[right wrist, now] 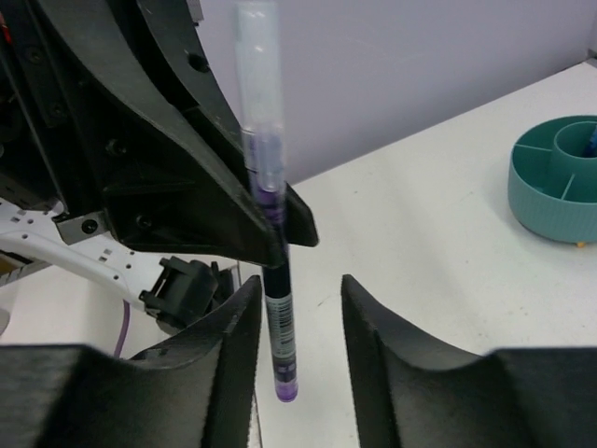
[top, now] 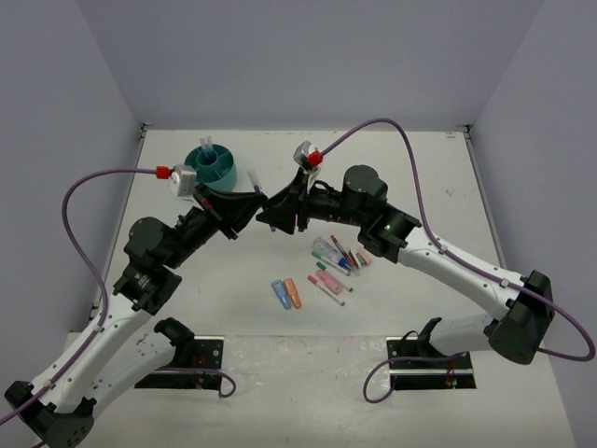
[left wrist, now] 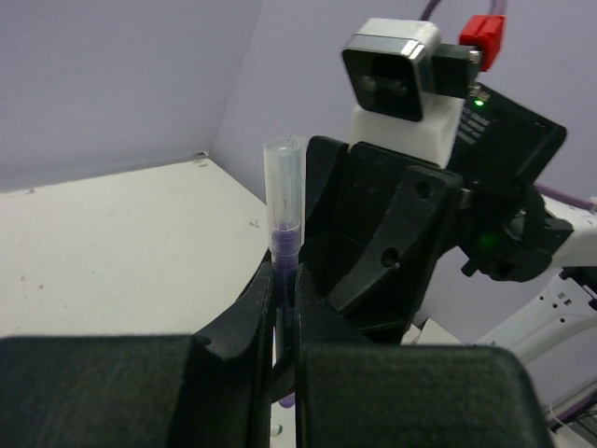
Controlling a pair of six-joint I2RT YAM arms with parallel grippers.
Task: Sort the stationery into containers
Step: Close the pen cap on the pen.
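Observation:
My left gripper (top: 254, 203) is shut on a purple pen (top: 254, 178) with a clear cap and holds it upright above the table. In the left wrist view the pen (left wrist: 284, 201) is pinched between the fingers of this gripper (left wrist: 285, 308). My right gripper (top: 276, 211) faces it, open, with its fingers on either side of the pen's lower end. In the right wrist view the pen (right wrist: 271, 233) hangs close to the left finger of the right gripper (right wrist: 300, 317). The teal tub (top: 216, 179) stands behind the left gripper with a few items in it.
A cluster of markers and pens (top: 338, 261) lies on the table below the right arm. A blue and an orange stubby piece (top: 287, 294) lie nearer the front. The tub (right wrist: 550, 210) is at the right of the right wrist view.

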